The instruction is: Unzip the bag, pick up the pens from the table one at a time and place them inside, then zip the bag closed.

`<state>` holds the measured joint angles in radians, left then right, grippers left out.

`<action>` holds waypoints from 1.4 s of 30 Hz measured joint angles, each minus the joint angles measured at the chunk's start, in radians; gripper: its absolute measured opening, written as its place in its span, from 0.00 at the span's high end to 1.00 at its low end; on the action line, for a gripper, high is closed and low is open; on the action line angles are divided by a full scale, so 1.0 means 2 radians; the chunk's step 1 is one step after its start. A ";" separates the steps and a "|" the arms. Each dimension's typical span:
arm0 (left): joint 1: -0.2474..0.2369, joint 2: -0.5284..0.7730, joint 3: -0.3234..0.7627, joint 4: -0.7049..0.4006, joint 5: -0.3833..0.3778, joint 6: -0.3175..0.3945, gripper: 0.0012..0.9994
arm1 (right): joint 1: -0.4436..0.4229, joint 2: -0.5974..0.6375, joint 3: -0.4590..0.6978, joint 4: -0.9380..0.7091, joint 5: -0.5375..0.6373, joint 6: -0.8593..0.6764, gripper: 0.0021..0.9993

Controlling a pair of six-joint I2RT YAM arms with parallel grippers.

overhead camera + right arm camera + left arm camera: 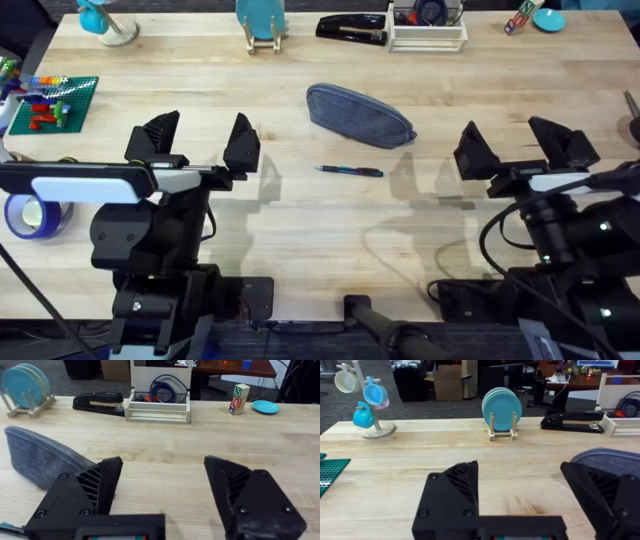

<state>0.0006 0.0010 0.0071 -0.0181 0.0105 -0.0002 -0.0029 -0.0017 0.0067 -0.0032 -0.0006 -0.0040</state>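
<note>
1. The bag lies zipped on the table, mid-table.
2. One pen lies just in front of it, apart.
3. Left gripper and right gripper hover on either side with fingers spread, holding nothing.

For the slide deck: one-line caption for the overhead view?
Both grippers, left and right, open over the table; closed bag and pen between them.
</note>
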 joint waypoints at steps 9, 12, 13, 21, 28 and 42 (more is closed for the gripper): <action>-0.002 0.000 0.000 0.000 0.000 0.000 0.00 | 0.000 0.000 0.000 0.000 -0.002 0.000 0.00; -0.002 0.000 0.000 0.000 0.000 0.000 0.00 | 0.000 0.000 0.000 0.000 -0.002 0.000 0.00; -0.002 0.000 0.000 0.000 -0.001 0.000 0.00 | 0.000 0.000 0.000 0.000 -0.002 0.000 0.00; -0.002 0.000 0.000 0.000 -0.002 0.000 0.01 | 0.000 0.001 0.000 0.057 -0.007 0.000 0.00; -0.002 0.017 0.020 -0.005 -0.002 0.000 0.01 | 0.000 0.001 0.005 0.045 -0.008 0.000 0.00; -0.002 0.308 0.243 -0.042 0.049 0.001 0.01 | 0.000 0.115 0.133 -0.019 -0.008 0.000 0.00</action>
<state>-0.0025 0.6168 0.4925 -0.1019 0.1080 0.0010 -0.0021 0.2278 0.2731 -0.0402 -0.0158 -0.0040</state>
